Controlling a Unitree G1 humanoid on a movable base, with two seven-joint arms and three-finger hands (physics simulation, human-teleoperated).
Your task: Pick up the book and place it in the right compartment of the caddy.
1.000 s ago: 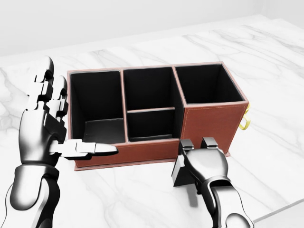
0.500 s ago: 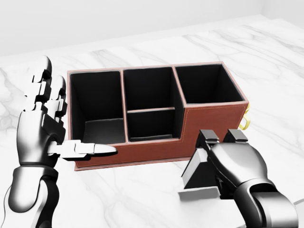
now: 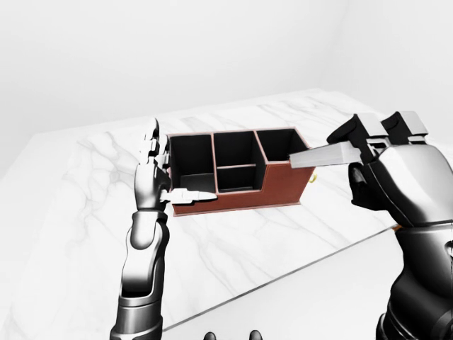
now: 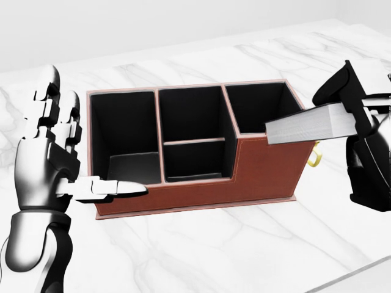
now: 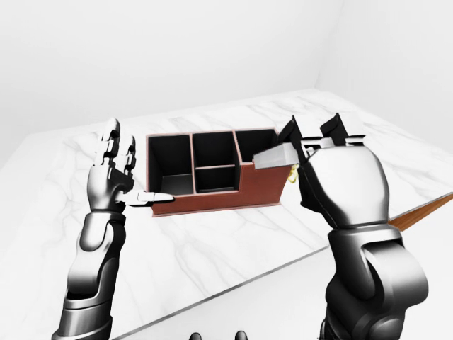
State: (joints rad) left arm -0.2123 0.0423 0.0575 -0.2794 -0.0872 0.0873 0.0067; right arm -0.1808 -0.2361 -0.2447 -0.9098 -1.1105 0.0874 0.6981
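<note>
Raised since before: right hand (image 4: 366,152) gripping book (image 4: 308,127) level over caddy (image 4: 201,183) | left hand (image 4: 52,162) open

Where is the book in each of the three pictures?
Left-eye view: the book is right of middle, held up by the right hand, its free end over the caddy's right end.
Head view: the book is at the right edge, level, reaching over the right compartment.
Right-eye view: only a pale corner of the book shows, left of the right hand.
Shared landmark: the brown caddy on the marble table.
</note>
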